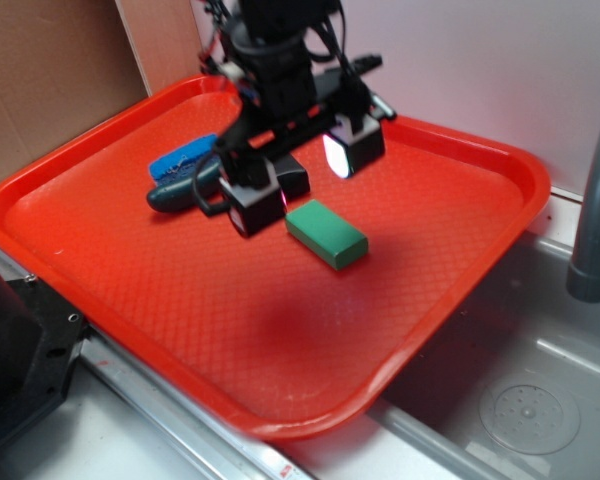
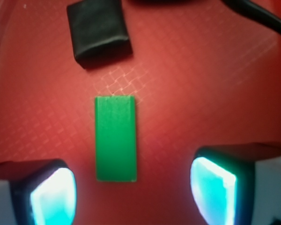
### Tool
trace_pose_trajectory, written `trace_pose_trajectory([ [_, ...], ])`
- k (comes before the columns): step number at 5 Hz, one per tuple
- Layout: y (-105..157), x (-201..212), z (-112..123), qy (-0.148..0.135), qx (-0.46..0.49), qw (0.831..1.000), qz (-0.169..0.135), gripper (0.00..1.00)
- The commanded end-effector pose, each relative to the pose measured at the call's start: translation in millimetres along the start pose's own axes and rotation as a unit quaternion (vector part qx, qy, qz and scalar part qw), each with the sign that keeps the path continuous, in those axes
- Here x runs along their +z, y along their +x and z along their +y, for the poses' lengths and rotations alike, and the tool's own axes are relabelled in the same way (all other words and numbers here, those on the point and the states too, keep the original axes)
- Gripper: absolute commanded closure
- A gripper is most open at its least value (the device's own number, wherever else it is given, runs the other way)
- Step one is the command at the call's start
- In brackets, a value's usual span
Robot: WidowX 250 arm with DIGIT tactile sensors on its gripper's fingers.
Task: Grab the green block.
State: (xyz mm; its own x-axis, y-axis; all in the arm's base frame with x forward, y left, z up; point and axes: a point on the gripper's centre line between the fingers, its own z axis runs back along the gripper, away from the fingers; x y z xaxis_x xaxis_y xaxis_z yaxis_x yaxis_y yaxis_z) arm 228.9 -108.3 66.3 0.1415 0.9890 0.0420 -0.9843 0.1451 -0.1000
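Observation:
The green block (image 1: 327, 234) (image 2: 115, 138) lies flat on the red tray (image 1: 180, 330), a small plain rectangle. My gripper (image 1: 296, 180) (image 2: 133, 199) hovers above the tray just behind and left of the block, open wide. In the wrist view the block's near end sits between the two glowing fingertips (image 2: 54, 197), closer to the left one, touching neither. Nothing is held.
A black rounded box (image 2: 99, 29) (image 1: 292, 178) lies on the tray beyond the block. A blue brush and a dark teal cucumber-like object rest at the tray's back left. A steel sink (image 1: 520, 400) and grey faucet (image 1: 598, 200) are to the right; cardboard stands behind.

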Motion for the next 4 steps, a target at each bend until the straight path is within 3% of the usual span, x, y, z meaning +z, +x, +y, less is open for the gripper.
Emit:
trace_pose_trajectory([
  [1, 6, -31, -7, 0.012, 0.014, 1.000, -0.018, 0.00],
  [3, 25, -64, -32, 0.020, 0.004, 0.999, -0.034, 0.00],
  [4, 30, -70, -39, 0.021, 0.002, 0.999, -0.038, 1.00],
])
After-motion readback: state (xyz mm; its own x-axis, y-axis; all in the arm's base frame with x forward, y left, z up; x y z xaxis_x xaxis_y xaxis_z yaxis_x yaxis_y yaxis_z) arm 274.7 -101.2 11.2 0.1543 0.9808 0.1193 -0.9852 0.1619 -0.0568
